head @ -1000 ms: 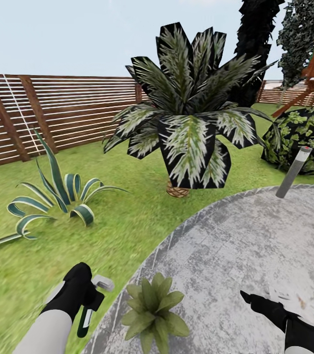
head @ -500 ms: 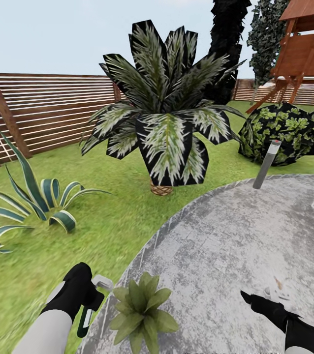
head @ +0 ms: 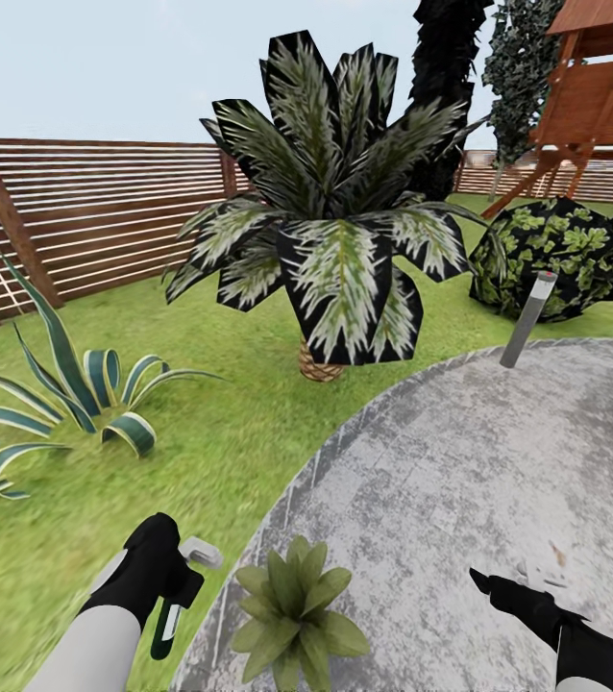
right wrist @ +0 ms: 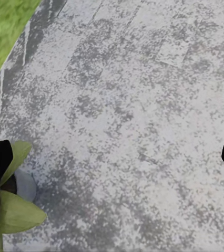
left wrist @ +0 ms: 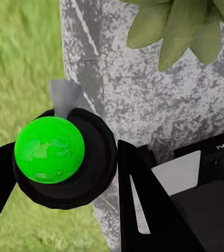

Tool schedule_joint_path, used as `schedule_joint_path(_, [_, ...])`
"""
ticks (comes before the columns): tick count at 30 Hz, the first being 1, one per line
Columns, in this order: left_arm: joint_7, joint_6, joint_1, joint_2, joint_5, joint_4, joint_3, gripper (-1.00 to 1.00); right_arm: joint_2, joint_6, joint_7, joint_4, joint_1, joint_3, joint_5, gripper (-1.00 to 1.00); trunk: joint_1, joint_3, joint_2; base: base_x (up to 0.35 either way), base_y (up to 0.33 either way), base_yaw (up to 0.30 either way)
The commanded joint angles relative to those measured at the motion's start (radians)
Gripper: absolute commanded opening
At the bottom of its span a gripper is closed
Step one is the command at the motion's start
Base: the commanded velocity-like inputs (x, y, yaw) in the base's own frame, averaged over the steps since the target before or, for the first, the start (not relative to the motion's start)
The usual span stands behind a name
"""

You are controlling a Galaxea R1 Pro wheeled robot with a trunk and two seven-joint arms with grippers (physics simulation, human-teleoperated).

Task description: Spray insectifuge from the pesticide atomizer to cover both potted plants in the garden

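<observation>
We note the view has swung slightly since a moment ago; the left gripper (head: pixel 180 577) stays clamped on the pesticide atomizer (head: pixel 199 552), just beside one potted plant (head: pixel 295 610) at the paved patch (head: pixel 479 461) edge; right gripper (head: pixel 499 586) jaws spread, empty; spraying appears imminent.

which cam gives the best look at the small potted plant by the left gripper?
Head view: the leafy top of the potted plant shows over the paved patch beside the left gripper. Left wrist view catches only some leaves at the frame edge; right wrist view a few leaves in a corner.
</observation>
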Motion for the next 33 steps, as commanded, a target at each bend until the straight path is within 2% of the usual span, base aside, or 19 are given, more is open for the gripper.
schedule_joint_path(1, [-0.010,0.001,-0.001,-0.001,-0.011,-0.001,0.005,-1.00,0.001,0.005,0.007,-0.003,-0.002,-0.005,0.003,1.00,0.000,-0.003,-0.001,0.003,0.006,0.000])
schedule_joint_path(8, [-0.010,0.001,-0.001,-0.001,-0.011,0.035,0.005,-1.00,0.001,0.005,0.007,-0.003,-0.002,-0.005,0.003,1.00,0.000,-0.014,-0.001,0.000,0.001,0.000])
schedule_joint_path(19, [-0.010,0.001,-0.001,0.000,-0.011,0.040,0.006,-1.00,0.001,0.004,0.007,-0.003,-0.002,-0.005,0.003,1.00,0.000,-0.031,-0.001,0.000,0.007,0.000])
schedule_joint_path(25, [-0.010,0.001,-0.001,0.000,-0.011,0.040,0.005,-1.00,0.001,0.003,0.005,-0.003,-0.002,-0.006,0.003,1.00,0.000,-0.032,-0.001,0.000,0.243,-0.015])
schedule_joint_path(33, [-0.010,0.001,-0.001,0.000,-0.011,0.040,0.005,-1.00,0.001,0.003,0.006,-0.003,-0.002,-0.006,0.003,1.00,0.000,-0.032,-0.001,0.000,0.292,-0.244])
